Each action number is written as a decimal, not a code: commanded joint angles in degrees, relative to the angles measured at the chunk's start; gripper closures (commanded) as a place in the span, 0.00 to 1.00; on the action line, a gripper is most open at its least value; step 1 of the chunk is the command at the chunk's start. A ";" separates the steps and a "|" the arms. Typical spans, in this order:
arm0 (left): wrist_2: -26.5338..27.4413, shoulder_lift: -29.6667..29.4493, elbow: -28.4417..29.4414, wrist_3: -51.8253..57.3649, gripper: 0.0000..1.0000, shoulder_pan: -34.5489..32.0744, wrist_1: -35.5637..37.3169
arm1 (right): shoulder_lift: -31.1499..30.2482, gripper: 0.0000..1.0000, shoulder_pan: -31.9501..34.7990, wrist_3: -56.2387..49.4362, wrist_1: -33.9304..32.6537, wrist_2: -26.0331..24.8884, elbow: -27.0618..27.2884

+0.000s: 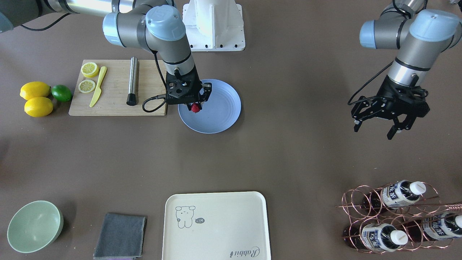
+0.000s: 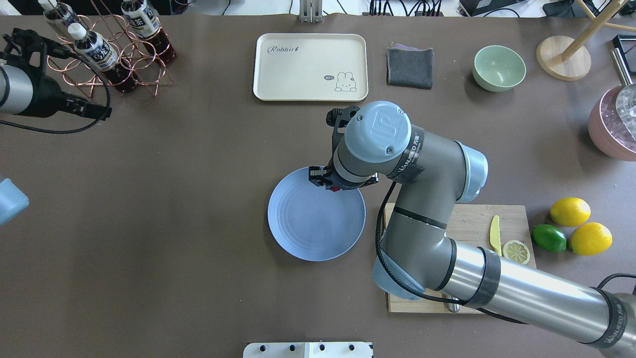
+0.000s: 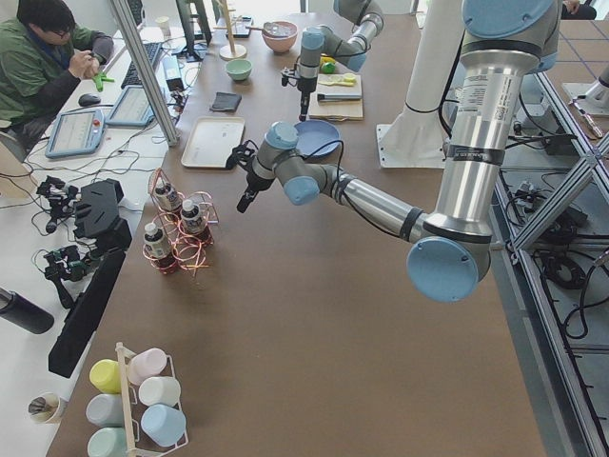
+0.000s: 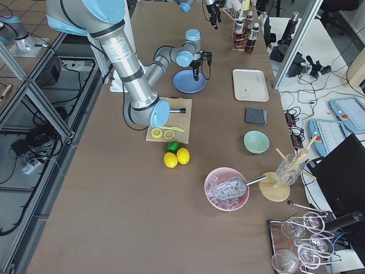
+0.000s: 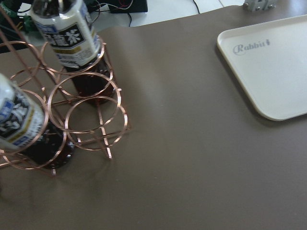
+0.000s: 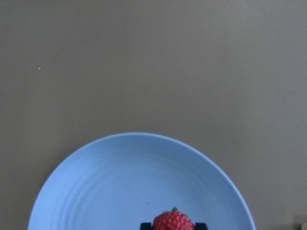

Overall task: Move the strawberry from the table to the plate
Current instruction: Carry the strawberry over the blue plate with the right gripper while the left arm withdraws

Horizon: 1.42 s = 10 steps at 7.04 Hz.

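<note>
A small red bumpy strawberry [image 1: 195, 108] hangs between the fingers of my right gripper [image 1: 195, 107], which is shut on it above the blue-grey plate [image 1: 220, 108]. In the right wrist view the strawberry [image 6: 173, 222] sits at the bottom edge over the plate [image 6: 120, 182]. From overhead only a red speck of the strawberry [image 2: 336, 189] shows under the wrist, at the far rim of the plate [image 2: 308, 223]. My left gripper [image 1: 379, 126] hovers open and empty far off over the brown table [image 1: 288, 155].
A cutting board [image 1: 112, 104] with lemon slices, a yellow knife and a metal cylinder lies beside the plate. Two lemons [image 1: 36, 99] and a lime lie past it. A cream tray [image 1: 216, 227], grey cloth [image 1: 121, 236], green bowl [image 1: 34, 225] and bottle rack [image 1: 397, 216] line the operators' edge.
</note>
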 commanded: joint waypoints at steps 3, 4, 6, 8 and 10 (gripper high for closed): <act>-11.89 5.78 4.82 21.14 0.02 -13.98 4.56 | 0.86 1.00 -4.69 0.67 0.16 -4.30 -1.44; -13.83 5.87 5.27 26.43 0.02 -17.50 7.91 | 1.04 1.00 -5.12 0.67 0.42 -5.09 -2.32; -14.02 6.84 5.97 31.05 0.02 -19.99 8.99 | 1.22 1.00 -6.00 0.41 0.68 -6.49 -3.91; -14.02 6.92 6.33 31.06 0.02 -20.00 8.99 | 1.92 1.00 -6.53 0.58 0.69 -6.59 -4.44; -14.02 6.93 6.59 31.06 0.02 -20.00 8.91 | 1.92 1.00 -6.97 0.32 0.69 -6.59 -4.97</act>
